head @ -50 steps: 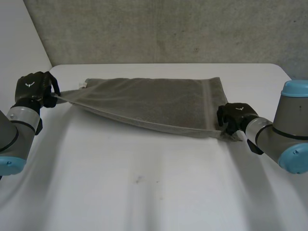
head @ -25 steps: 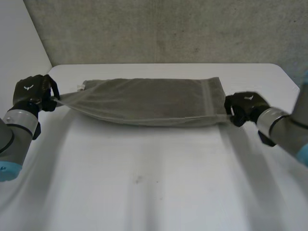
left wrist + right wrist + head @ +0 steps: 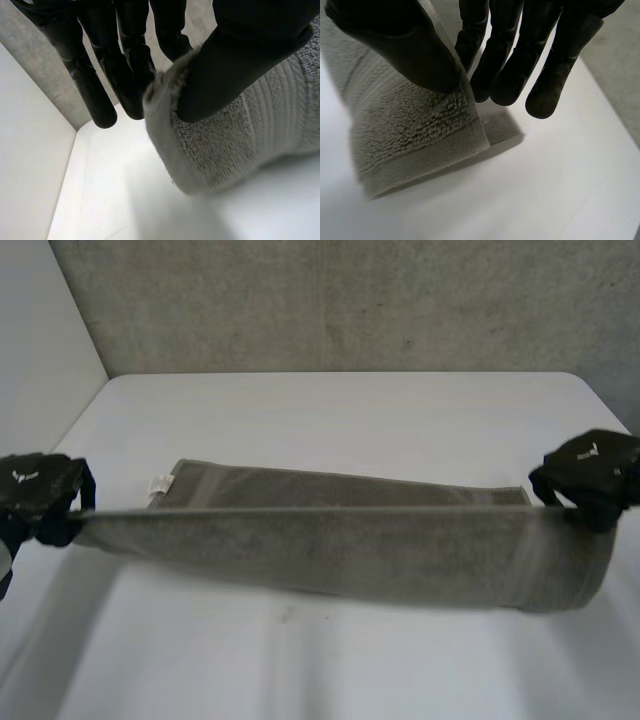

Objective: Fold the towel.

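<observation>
You are pinching the towel [image 3: 340,550] at its two raised corners, thumb against fingers, with your left hand [image 3: 35,502] and right hand [image 3: 590,472], and it is hanging taut between them, its far edge lying on the table [image 3: 330,410] beyond. It is looking soft, thick and limp, sagging wherever unheld, so corners are making the best holds; your thumbs are hiding the corner tips

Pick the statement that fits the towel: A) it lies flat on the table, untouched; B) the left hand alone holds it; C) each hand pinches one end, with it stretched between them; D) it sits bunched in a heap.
C: the left hand and the right hand each pinch an end of the towel, which spans between them.
</observation>
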Action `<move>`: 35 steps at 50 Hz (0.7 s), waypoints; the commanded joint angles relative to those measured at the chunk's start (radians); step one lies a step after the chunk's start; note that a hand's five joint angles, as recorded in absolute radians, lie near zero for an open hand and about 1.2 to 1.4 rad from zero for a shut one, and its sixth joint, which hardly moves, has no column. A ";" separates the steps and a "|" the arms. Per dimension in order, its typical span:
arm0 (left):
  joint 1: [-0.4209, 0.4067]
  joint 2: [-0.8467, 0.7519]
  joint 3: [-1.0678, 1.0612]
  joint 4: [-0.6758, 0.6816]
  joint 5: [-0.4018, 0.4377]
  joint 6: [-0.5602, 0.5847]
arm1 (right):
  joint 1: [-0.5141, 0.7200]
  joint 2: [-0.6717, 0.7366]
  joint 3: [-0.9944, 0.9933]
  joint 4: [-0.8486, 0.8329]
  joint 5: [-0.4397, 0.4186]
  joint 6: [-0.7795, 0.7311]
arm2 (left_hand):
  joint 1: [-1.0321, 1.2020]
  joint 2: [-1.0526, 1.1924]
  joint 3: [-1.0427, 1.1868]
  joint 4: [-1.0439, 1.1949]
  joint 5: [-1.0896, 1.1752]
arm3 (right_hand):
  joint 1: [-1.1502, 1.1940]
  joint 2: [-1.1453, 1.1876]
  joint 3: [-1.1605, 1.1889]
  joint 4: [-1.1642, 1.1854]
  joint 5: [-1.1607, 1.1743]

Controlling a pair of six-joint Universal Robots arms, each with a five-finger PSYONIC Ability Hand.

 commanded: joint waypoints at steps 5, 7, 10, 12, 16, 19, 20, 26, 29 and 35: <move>-0.218 -0.581 0.510 0.060 -0.117 -0.158 | 0.137 0.394 -0.303 -0.120 0.158 0.118 | 0.196 0.178 0.179 0.178 0.189 | 0.064 0.055 0.058 0.055 0.057; -0.226 -0.636 0.574 0.061 -0.139 -0.162 | 0.142 0.428 -0.325 -0.145 0.178 0.126 | 0.196 0.178 0.179 0.178 0.189 | 0.064 0.055 0.058 0.055 0.057; -0.262 -0.726 0.693 0.066 -0.162 -0.159 | 0.154 0.479 -0.352 -0.209 0.205 0.144 | 0.196 0.178 0.179 0.178 0.189 | 0.064 0.055 0.058 0.055 0.057; -0.280 -0.768 0.750 0.068 -0.165 -0.159 | 0.165 0.500 -0.361 -0.280 0.221 0.176 | 0.196 0.178 0.179 0.178 0.189 | 0.064 0.055 0.058 0.055 0.057; -0.295 -0.881 0.892 0.057 -0.174 -0.155 | 0.168 0.505 -0.362 -0.342 0.242 0.212 | 0.196 0.178 0.179 0.178 0.189 | 0.064 0.055 0.058 0.055 0.057; -0.295 -0.938 0.957 0.045 -0.183 -0.153 | 0.171 0.509 -0.362 -0.389 0.261 0.227 | 0.196 0.178 0.179 0.178 0.189 | 0.064 0.055 0.058 0.055 0.057; -0.295 -0.938 0.957 0.045 -0.183 -0.153 | 0.174 0.512 -0.362 -0.406 0.262 0.229 | 0.196 0.178 0.179 0.178 0.189 | 0.064 0.055 0.058 0.055 0.057; -0.297 -1.010 1.022 0.031 -0.211 -0.150 | 0.190 0.552 -0.387 -0.427 0.268 0.224 | 0.196 0.178 0.179 0.178 0.189 | 0.064 0.055 0.058 0.055 0.057; -0.297 -1.012 1.022 0.031 -0.211 -0.152 | 0.197 0.568 -0.400 -0.427 0.284 0.226 | 0.196 0.178 0.179 0.178 0.189 | -0.631 -0.640 -0.637 -0.640 -0.639; -0.314 -0.987 1.011 0.029 -0.217 -0.164 | 0.207 0.551 -0.395 -0.429 0.340 0.250 | -1.025 -1.043 -1.043 -1.044 -1.033 | -1.158 -1.167 -1.164 -1.167 -1.165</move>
